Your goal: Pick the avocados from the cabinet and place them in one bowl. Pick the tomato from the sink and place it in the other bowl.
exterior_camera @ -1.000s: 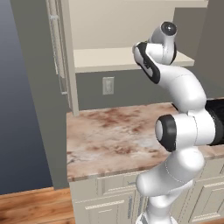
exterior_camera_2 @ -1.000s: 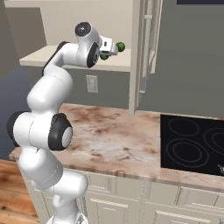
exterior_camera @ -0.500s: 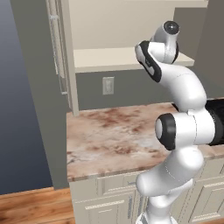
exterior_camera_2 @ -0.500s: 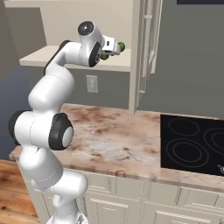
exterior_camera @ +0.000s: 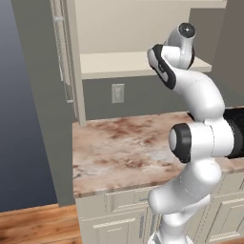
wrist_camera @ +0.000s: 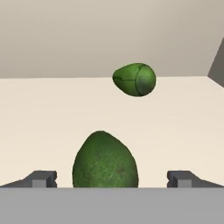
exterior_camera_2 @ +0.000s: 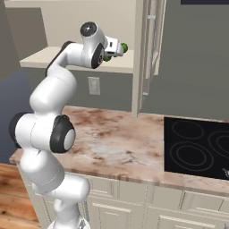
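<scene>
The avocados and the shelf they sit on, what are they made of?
The near avocado looks like real fruit: dull, pebbly dark-green skin. The far avocado looks smoother, slightly glossy. The shelf looks like cream painted board, flat and matte; real material unclear.

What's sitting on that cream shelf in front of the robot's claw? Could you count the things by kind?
Glossy dark green avocados: 2, the near avocado between the open gripper fingers, the far avocado farther back on the cream cabinet shelf.
Total: 2
</scene>
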{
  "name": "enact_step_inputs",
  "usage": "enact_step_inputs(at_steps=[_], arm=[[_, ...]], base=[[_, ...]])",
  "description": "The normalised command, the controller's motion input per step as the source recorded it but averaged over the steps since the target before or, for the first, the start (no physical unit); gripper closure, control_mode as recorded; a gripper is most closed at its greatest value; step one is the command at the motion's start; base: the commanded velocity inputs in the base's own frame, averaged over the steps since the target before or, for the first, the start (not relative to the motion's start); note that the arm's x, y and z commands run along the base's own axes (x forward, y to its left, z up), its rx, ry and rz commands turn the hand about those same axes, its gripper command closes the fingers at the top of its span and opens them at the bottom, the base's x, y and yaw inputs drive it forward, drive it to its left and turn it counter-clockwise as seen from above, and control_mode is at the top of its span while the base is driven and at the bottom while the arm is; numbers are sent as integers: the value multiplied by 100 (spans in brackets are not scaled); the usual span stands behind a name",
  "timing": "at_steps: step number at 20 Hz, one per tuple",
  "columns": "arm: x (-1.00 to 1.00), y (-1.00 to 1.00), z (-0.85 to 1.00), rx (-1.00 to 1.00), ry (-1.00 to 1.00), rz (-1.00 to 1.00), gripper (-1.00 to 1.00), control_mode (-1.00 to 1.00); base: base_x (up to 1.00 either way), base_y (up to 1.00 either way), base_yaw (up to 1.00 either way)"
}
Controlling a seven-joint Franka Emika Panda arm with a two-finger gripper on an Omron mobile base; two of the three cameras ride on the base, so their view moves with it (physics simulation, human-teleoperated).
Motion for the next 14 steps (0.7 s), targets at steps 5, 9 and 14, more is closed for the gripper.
enact_step_inputs(at_steps=[5,9,14], arm=[[20,7,-9,0,0,0,-100,-100],[10,1,-1,0,0,0,-100,-100],[0,0,0,0,0,0,-100,-100]], base=[[0,0,0],[0,0,0],[0,0,0]])
